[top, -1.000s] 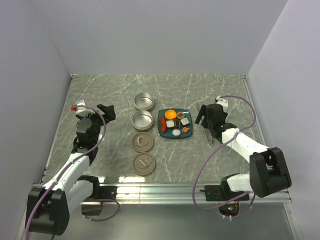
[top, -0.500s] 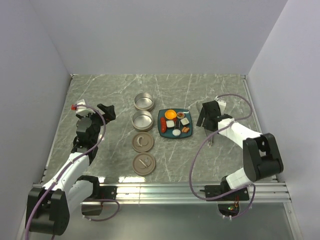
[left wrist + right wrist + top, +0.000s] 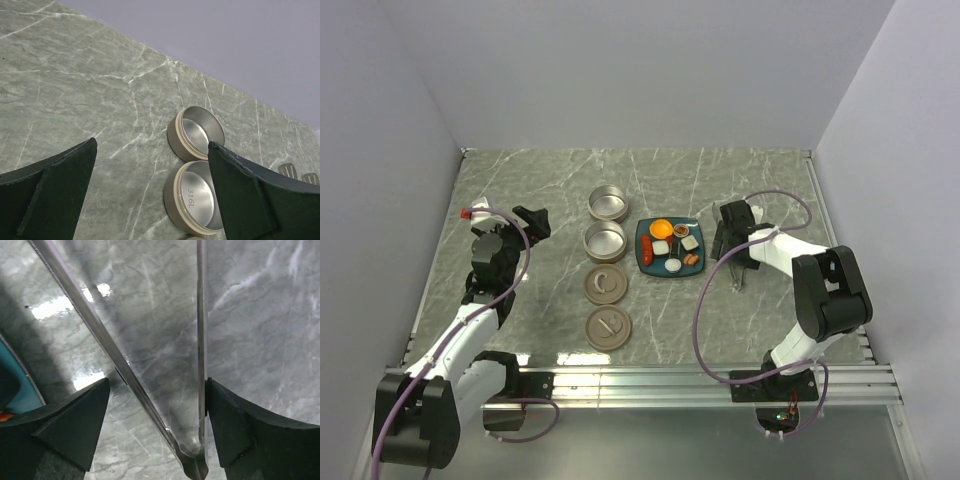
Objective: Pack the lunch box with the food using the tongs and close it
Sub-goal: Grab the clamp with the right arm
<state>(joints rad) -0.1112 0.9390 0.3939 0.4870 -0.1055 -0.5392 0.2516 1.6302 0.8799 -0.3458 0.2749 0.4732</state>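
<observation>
The tongs (image 3: 739, 272) lie on the marble, right of the teal plate (image 3: 643, 229) that carries the food: an orange ball (image 3: 661, 228), white cubes and red sausage pieces. My right gripper (image 3: 734, 254) is down over the tongs, open. In the right wrist view the gripper (image 3: 157, 385) straddles both tong arms (image 3: 100, 330) near their hinge. Its right finger touches one arm; the left finger stands apart from the other. The lunch box is two open round tins (image 3: 608, 204) (image 3: 605, 241). My left gripper (image 3: 535, 222) hovers open left of the tins (image 3: 197, 197).
Two round lids (image 3: 605, 285) (image 3: 608, 327) lie in front of the tins. The plate's edge (image 3: 20, 390) shows just left of my right gripper. Grey walls close in the table on three sides.
My right gripper turned and came down over the tongs, and its jaws narrowed a little. The left arm has not moved.
</observation>
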